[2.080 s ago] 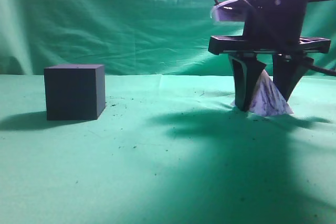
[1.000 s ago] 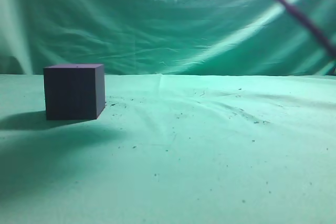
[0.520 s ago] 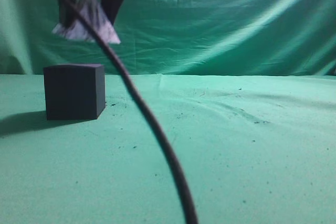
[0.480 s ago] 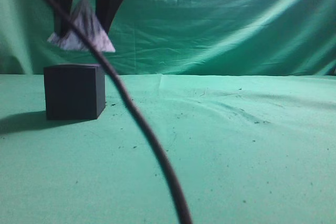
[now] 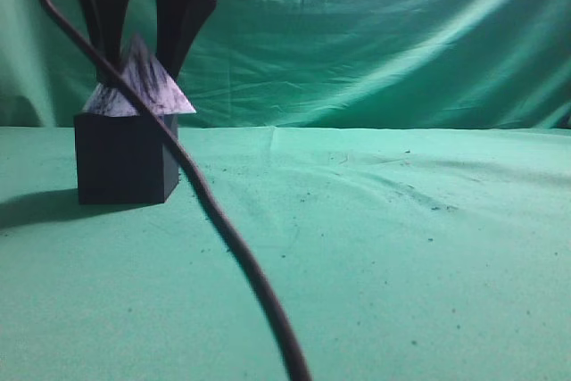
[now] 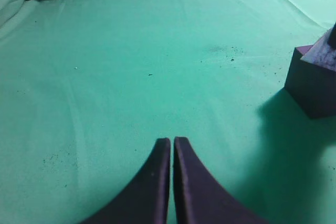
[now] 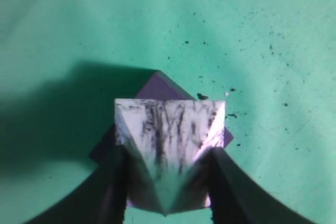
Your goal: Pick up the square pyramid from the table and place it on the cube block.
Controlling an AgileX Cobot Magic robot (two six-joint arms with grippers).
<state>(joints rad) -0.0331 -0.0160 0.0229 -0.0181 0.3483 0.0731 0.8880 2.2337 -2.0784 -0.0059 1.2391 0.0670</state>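
Note:
The white, black-streaked square pyramid point(image 5: 139, 86) rests with its base on top of the dark cube block point(image 5: 125, 160) at the left. My right gripper point(image 5: 141, 64) has reached across and is shut on the pyramid, one finger on each sloping side. In the right wrist view the pyramid point(image 7: 168, 129) covers most of the cube point(image 7: 163, 86) beneath it, between my gripper's point(image 7: 167, 182) fingers. My left gripper point(image 6: 172, 142) is shut and empty, low over the cloth, with the cube point(image 6: 314, 90) and a corner of the pyramid point(image 6: 326, 56) at the far right of its view.
A green cloth point(image 5: 401, 247) covers the table and hangs as a backdrop. A dark cable point(image 5: 210, 207) from the right arm sweeps across the foreground. Small dark specks point(image 7: 273, 51) lie scattered on the cloth.
My right gripper lifted the pyramid from the right side of the table, carried it left above the cube, and has lowered it onto the cube's top.

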